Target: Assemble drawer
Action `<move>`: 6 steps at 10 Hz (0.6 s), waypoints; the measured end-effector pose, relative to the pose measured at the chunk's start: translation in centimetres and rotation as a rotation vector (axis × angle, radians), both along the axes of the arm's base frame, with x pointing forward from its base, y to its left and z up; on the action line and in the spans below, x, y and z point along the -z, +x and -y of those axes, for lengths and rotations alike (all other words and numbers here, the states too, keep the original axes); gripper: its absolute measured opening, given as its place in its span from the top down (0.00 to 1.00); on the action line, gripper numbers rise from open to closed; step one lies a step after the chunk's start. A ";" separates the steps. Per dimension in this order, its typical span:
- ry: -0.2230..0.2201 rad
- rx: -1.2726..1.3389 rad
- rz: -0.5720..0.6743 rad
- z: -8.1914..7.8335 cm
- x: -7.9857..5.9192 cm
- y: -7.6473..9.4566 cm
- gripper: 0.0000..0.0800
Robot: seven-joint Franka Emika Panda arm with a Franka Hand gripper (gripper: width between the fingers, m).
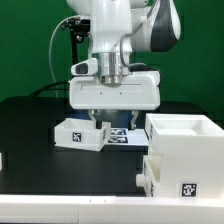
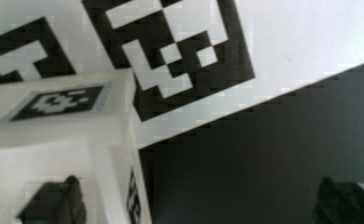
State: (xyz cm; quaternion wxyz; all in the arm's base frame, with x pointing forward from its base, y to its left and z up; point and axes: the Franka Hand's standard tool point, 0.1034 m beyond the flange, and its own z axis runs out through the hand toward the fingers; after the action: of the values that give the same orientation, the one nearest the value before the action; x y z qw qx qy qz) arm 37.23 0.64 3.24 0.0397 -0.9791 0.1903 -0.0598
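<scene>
A small shallow white tray (image 1: 80, 133) with a black-and-white tag lies on the black table left of centre. It also shows in the wrist view (image 2: 63, 130), with its tag facing sideways. The tall white casing (image 1: 183, 140) stands at the exterior view's right with a tag low on its front. A smaller white part (image 1: 148, 178) sits against the casing's lower left side. My gripper (image 1: 100, 120) hangs just above the tray's right end. It is open and empty (image 2: 200, 205). One finger (image 2: 54, 200) is over the tray and the other is over bare table.
The marker board (image 1: 122, 135) lies flat just behind and right of the tray, and its big tags fill the upper part of the wrist view (image 2: 170, 45). A white object (image 1: 2, 160) shows at the exterior view's left edge. The table's white front edge (image 1: 70, 208) runs along the bottom.
</scene>
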 end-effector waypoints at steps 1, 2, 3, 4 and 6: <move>0.000 -0.003 0.002 0.0 0.0 0.1 0.19; 0.000 -0.003 0.005 0.0 -0.1 0.3 0.19; 0.000 -0.002 0.011 0.0 -0.2 0.6 0.19; 0.001 -0.002 0.014 -0.1 -0.3 0.8 0.19; 0.001 0.001 0.020 0.0 -0.4 1.1 0.19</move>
State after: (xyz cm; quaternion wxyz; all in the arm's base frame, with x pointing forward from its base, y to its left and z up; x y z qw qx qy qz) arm 38.38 0.64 3.65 0.0422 -0.9784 0.1904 -0.0692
